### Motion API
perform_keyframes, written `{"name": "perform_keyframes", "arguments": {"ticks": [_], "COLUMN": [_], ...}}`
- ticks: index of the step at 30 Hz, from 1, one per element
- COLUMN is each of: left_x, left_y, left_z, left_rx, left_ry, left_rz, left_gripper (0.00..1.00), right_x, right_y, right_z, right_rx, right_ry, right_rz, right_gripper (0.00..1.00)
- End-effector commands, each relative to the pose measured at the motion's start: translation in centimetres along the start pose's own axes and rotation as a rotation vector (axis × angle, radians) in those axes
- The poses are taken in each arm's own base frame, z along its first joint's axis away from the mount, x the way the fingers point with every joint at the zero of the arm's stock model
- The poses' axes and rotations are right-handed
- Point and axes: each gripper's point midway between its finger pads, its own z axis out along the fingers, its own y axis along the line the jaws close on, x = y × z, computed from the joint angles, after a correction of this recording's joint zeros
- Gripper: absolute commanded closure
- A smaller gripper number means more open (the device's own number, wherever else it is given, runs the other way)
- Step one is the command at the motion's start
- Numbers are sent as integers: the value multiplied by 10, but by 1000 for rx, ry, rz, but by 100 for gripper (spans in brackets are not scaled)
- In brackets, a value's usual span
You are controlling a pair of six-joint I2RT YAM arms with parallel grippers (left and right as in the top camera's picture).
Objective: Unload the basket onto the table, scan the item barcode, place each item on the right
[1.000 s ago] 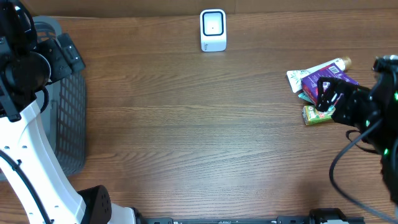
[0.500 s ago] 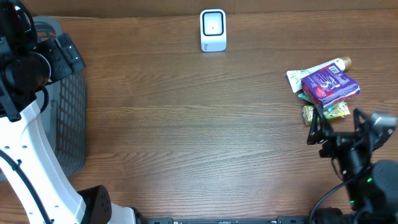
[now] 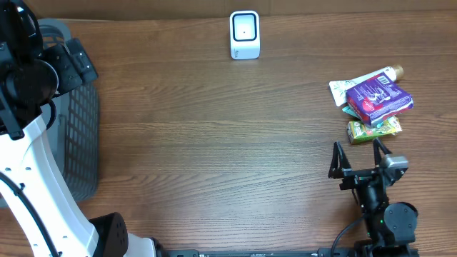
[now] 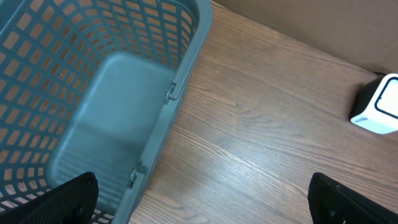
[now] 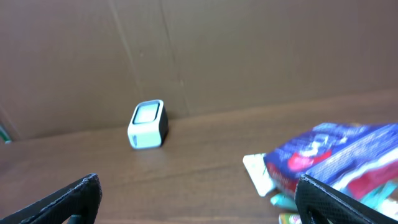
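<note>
The table (image 3: 214, 150) is carrying everything under inspection, with a brown cardboard wall (image 5: 199, 50) running along its back edge. The white left arm (image 3: 36, 171) is rising along the left side. The grey mesh basket (image 3: 82, 135) is sitting at the table's left edge, partly beneath that arm. The left gripper (image 4: 202, 202) is hanging above the basket's rim, with its fingers spread wide and nothing between them. The right gripper (image 3: 359, 158) is standing near the front right of the table and pointing toward the back. Its fingers are released and wide apart, and they are gripping nothing. It is sitting just in front of the pile (image 3: 357, 107), apart from it. The pile is lying near the right edge. A purple packet (image 3: 378, 98) is resting on top, overlapping a white tube (image 3: 346, 87), and a green packet (image 3: 375, 129) is lying against the pile's front side. No barcode is readable in these views. The scanner (image 3: 244, 34), a small white unit, is standing upright at the back centre, well apart from the pile and both grippers.
</note>
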Motion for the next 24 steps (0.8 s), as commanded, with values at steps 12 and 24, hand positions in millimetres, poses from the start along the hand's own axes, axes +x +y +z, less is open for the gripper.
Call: {"name": "perform_keyframes", "arguments": {"ticks": [12, 24], "left_x": [0, 0], "left_y": [1, 1], "left_z": [1, 1], "left_rx": [-6, -6], "left_ry": [1, 1], "left_rz": [9, 9], "left_gripper": [0, 1], "right_x": [14, 14], "right_y": [-3, -3], "right_z": [-2, -2], "right_rx": [7, 7], "right_ry": [26, 26], "right_rz": [-4, -4], "right_gripper": [0, 0]}}
